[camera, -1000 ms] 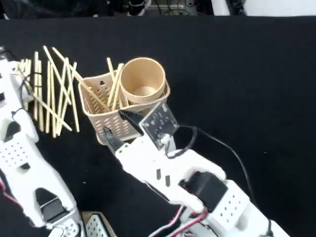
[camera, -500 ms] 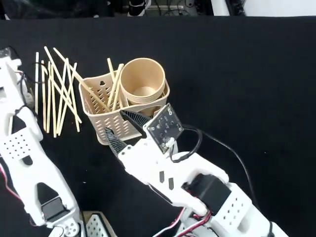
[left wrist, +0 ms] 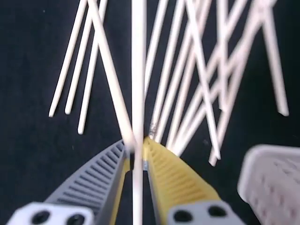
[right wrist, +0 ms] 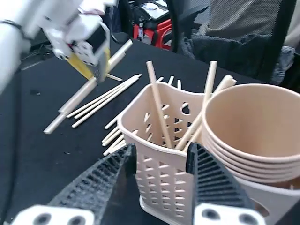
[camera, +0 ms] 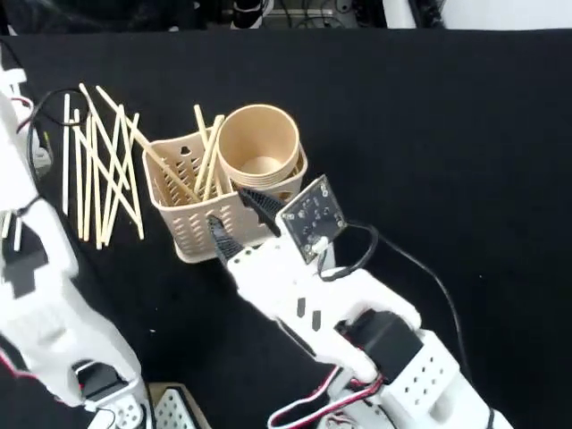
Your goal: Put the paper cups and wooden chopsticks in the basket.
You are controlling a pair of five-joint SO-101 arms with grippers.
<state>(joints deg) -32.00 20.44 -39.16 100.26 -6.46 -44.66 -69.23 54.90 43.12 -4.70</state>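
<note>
While my left gripper clamps two chopsticks, my right gripper stands with jaws apart beside the basket; next, I should carry the chopsticks right, into it.

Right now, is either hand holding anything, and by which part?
The left hand pinches two wooden chopsticks partway along their shafts, both ends sticking out. The right hand is open at the basket, holding nothing.

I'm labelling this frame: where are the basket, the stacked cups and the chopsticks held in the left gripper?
basket [camera: 183, 223]: high view, front wall.
cups [camera: 256, 134]: high view, inner wall.
chopsticks [left wrist: 138, 70]: left wrist view, mid shaft.
</note>
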